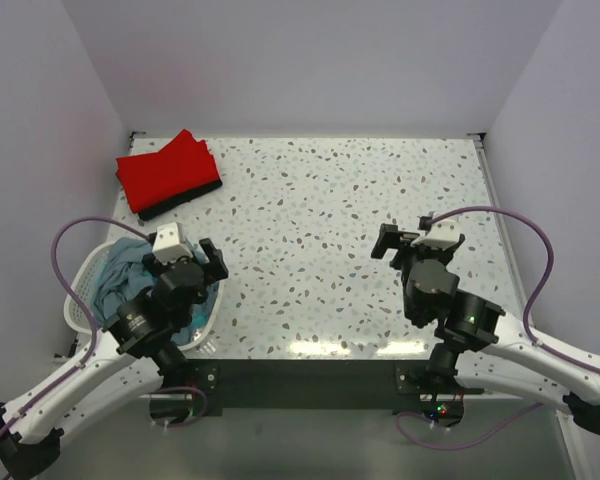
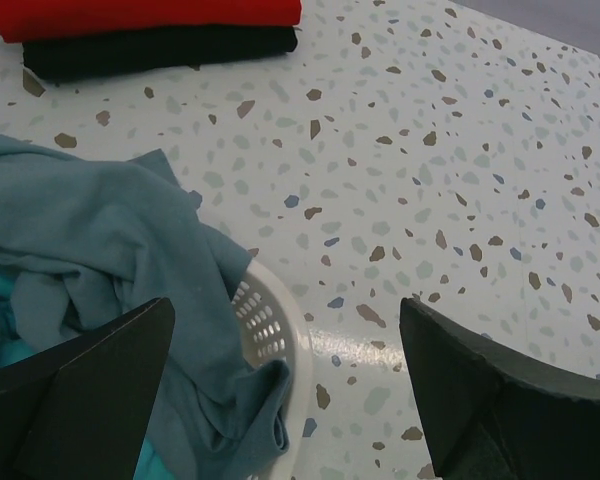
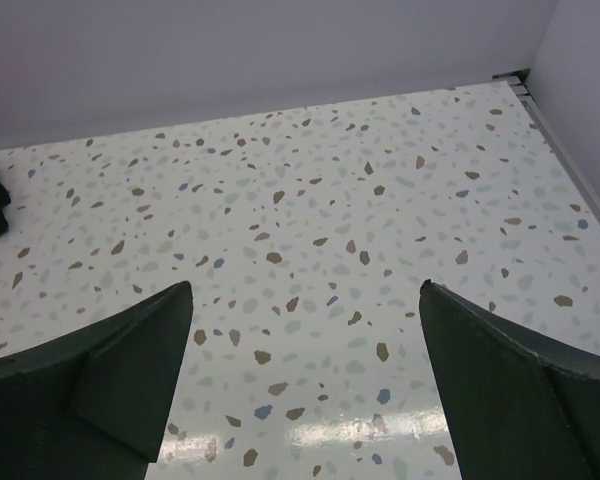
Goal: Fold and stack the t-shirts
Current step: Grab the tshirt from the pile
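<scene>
- Left gripper, jaws apart, above lattice basket holding grey-blue t-shirt.
- Right gripper, jaws apart, empty.
- Folded red t-shirt lies on black t-shirt.

White terrazzo table before me, flecked brown, grey and blue. Plain pale lilac walls close it in: far wall, left wall, right wall. Bright glare streak on the tabletop's near edge.
</scene>
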You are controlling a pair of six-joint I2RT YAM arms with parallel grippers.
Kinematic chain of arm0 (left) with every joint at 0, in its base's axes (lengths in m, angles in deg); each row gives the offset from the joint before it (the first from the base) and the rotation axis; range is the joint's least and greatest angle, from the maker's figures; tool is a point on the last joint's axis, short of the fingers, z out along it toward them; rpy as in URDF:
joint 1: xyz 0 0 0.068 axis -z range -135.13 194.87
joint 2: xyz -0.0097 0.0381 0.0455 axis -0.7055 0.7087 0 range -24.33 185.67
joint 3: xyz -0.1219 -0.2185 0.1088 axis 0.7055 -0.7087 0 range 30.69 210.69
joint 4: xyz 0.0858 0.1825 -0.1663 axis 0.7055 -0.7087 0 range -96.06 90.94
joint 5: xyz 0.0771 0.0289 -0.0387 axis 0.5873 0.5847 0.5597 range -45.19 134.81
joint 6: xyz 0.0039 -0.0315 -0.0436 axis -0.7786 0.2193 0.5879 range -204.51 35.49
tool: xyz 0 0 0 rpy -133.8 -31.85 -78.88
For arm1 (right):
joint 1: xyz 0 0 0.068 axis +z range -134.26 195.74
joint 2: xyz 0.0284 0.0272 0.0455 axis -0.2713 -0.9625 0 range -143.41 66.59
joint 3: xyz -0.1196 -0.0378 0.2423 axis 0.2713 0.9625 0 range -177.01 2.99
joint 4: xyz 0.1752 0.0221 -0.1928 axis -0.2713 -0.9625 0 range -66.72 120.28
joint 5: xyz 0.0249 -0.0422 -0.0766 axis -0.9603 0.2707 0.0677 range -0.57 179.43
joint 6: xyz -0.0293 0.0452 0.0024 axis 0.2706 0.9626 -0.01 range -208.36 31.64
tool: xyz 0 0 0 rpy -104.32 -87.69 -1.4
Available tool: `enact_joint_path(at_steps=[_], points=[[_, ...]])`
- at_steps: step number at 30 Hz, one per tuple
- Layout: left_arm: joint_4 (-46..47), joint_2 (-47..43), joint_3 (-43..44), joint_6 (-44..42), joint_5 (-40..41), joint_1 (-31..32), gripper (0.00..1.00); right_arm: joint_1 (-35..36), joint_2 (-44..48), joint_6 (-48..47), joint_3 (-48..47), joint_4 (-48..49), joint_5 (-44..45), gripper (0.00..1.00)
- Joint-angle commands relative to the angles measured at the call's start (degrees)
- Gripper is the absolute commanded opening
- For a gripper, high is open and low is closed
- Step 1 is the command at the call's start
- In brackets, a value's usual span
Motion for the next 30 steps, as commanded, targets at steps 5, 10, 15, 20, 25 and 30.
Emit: enact_joint_path(at_steps=[5, 10, 15, 20, 25, 30], points=[[-8.4, 5.6, 3.9, 10.2, 8.6, 0.1, 1.00, 0.1, -1.3, 13.0, -2.4, -13.8, 1.3, 0.99], [-24.1, 10.3, 5.9, 29.6, 16.1, 0.2, 1.00, 0.1, 0.8, 23.4, -1.0, -25.1, -1.8, 0.99], [-24.1, 9.7, 5.4, 30.2, 16.7, 0.2, 1.00, 0.1, 6.6, 28.7, 2.7, -28.6, -8.8, 0.99], [-17.8, 8.2, 2.1, 24.9, 16.1, -1.9, 1.00, 0.1, 13.9, 29.4, 6.4, -27.3, -16.2, 0.99], [-6.1, 12.0, 0.6, 13.5, 8.2, -10.9, 1.00, 0.1, 14.4, 29.0, 5.4, -27.6, -19.7, 0.98], [-3.6, 16.5, 0.0, 12.8, 7.4, -18.3, 1.00, 0.1, 12.4, 27.7, 4.3, -28.6, -19.1, 0.99]])
